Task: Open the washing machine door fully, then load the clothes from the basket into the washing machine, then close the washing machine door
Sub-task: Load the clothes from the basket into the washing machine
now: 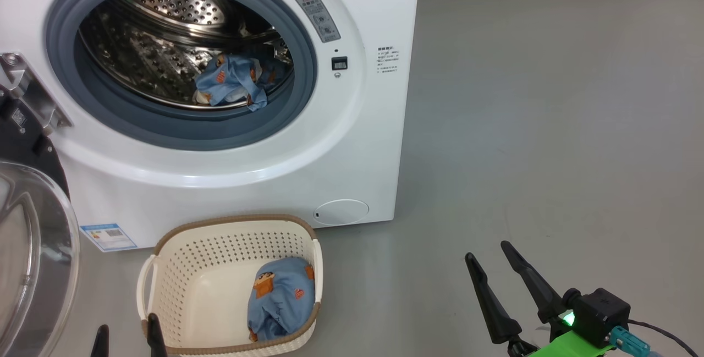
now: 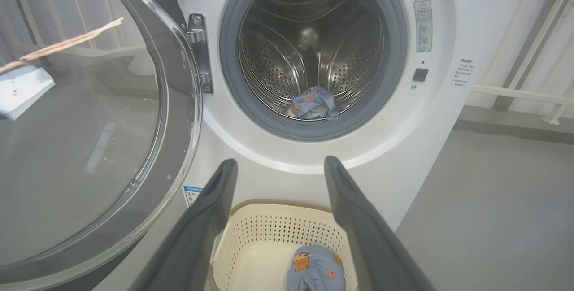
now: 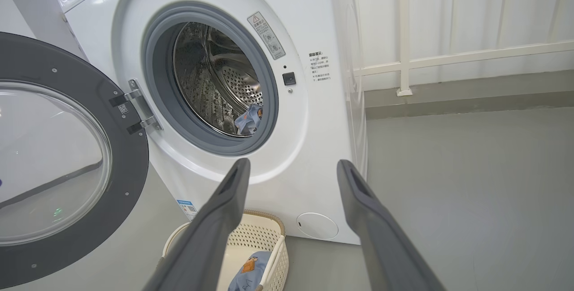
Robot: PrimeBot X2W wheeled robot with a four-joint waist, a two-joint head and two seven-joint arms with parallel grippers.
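**The clothes (image 1: 231,84): one piece lying in the drum (image 1: 165,27), one sitting in the basket (image 1: 220,252)**

In the head view, we are looking down at the washing machine (image 1: 357,126) with its drum exposed. One light blue garment is lying at the front of the drum floor, just behind the grey gasket (image 1: 181,131). The washing machine door (image 1: 33,247) is standing swung out at the left edge. The basket is sitting on the grey floor (image 1: 550,153) just in front of the machine, and the second garment (image 1: 280,296) is lying in its right half. Our left gripper (image 1: 126,324) is showing two fingertips at the bottom edge, near the basket's left handle. Our right gripper (image 1: 487,251) is hanging over bare floor well to the basket's right, fingers apart and holding nothing.

In the left wrist view, we are seeing that claw's fingers spread wide and empty. The basket is showing low between them and the drum opening above. The door is standing open at the left on its metal hinge (image 2: 199,49).

In the right wrist view, our fingers are likewise spread wide and empty, framing the machine's lower front.
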